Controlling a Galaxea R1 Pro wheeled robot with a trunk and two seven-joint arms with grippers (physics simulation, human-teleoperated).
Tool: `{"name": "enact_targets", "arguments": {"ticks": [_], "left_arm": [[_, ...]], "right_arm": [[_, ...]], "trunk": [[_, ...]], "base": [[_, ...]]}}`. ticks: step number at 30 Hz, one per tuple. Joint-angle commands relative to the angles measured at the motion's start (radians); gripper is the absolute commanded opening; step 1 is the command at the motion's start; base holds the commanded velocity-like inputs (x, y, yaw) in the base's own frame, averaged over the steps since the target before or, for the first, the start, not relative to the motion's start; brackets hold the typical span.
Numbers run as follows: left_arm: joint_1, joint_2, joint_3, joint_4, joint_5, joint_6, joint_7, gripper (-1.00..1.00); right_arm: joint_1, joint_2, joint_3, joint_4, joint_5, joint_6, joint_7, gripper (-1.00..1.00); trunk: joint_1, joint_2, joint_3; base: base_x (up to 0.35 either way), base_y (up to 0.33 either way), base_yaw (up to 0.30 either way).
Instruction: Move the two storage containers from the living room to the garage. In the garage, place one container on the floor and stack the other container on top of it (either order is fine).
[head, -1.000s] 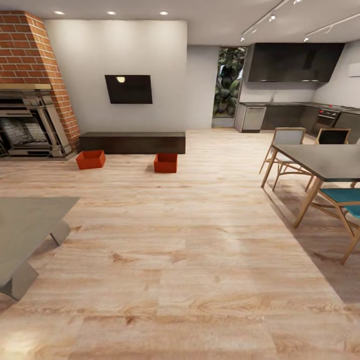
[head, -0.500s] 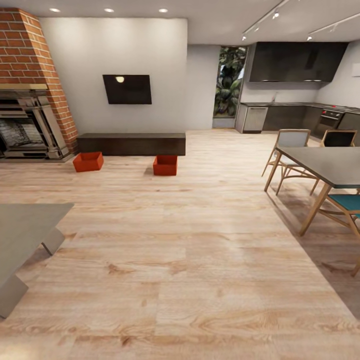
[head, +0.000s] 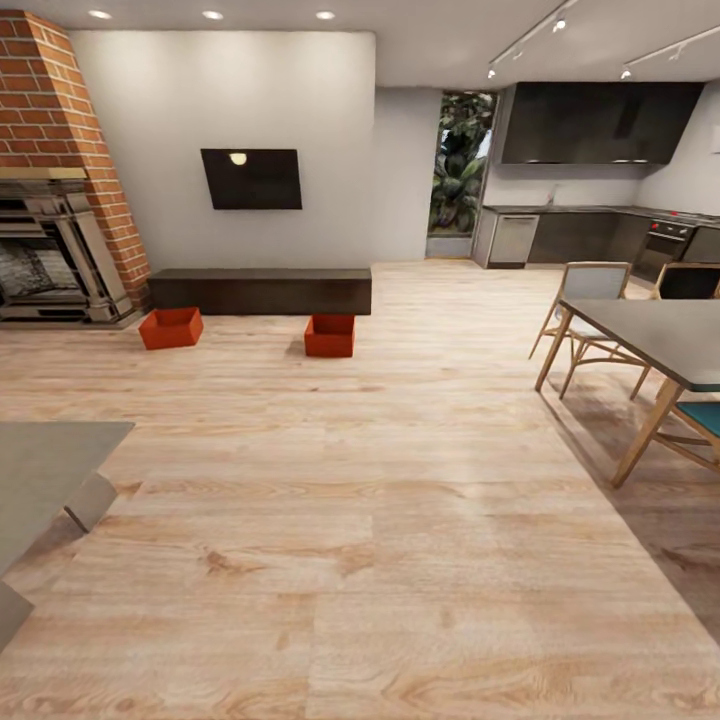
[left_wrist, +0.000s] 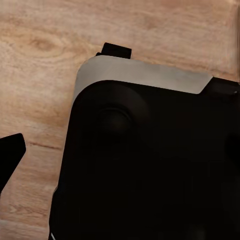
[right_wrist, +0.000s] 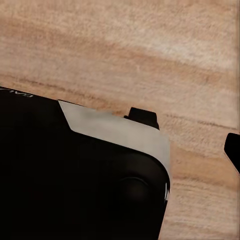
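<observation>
I am in the living room, looking across a pale wood-plank floor (head: 400, 520) toward a grey wall (head: 250, 120) with a black TV (head: 252, 179) on it. Under the TV runs a long dark low cabinet (head: 260, 291), and a red-brick fireplace (head: 55, 180) stands to its left.

The two storage containers sit on the planks just in front of that cabinet, well apart from each other. The left container (head: 171, 328) lies near the cabinet's left end, close to the fireplace hearth. The right container (head: 330, 336) sits near the cabinet's right end. Both are orange-red, open on top and upright, and both are far from me.

At the right a dark dining table (head: 655, 340) stands with wooden chairs (head: 590, 300) around it, one with a teal seat (head: 703, 415). A kitchen (head: 590, 200) lies beyond. A grey table corner (head: 45, 480) juts in at the lower left.

In my left wrist view I see dark fingertips (left_wrist: 11, 155) of my left claw beside the robot's black body, over planks; I cannot tell whether that claw is released or clenched. The same holds for my right claw, of which a dark tip (right_wrist: 233, 150) shows.
</observation>
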Motion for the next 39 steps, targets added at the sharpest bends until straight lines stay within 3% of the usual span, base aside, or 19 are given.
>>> {"name": "enact_targets", "arguments": {"ticks": [1,39], "left_arm": [[-0.001,-0.001,0.004,0.002,0.006,-0.005,0.001,1.00],[-0.001,0.003,0.006,0.002,0.008,-0.005,0.001,1.00]], "right_arm": [[-0.001,0.000,0.002,0.001,0.001,-0.003,0.001,1.00],[-0.001,0.001,0.002,0.001,-0.005,-0.002,0.001,1.00]], "trunk": [[0.000,0.000,-0.001],[0.000,0.000,-0.001]], "base": [[0.278,0.000,0.000],[0.284,0.000,0.000]]}}
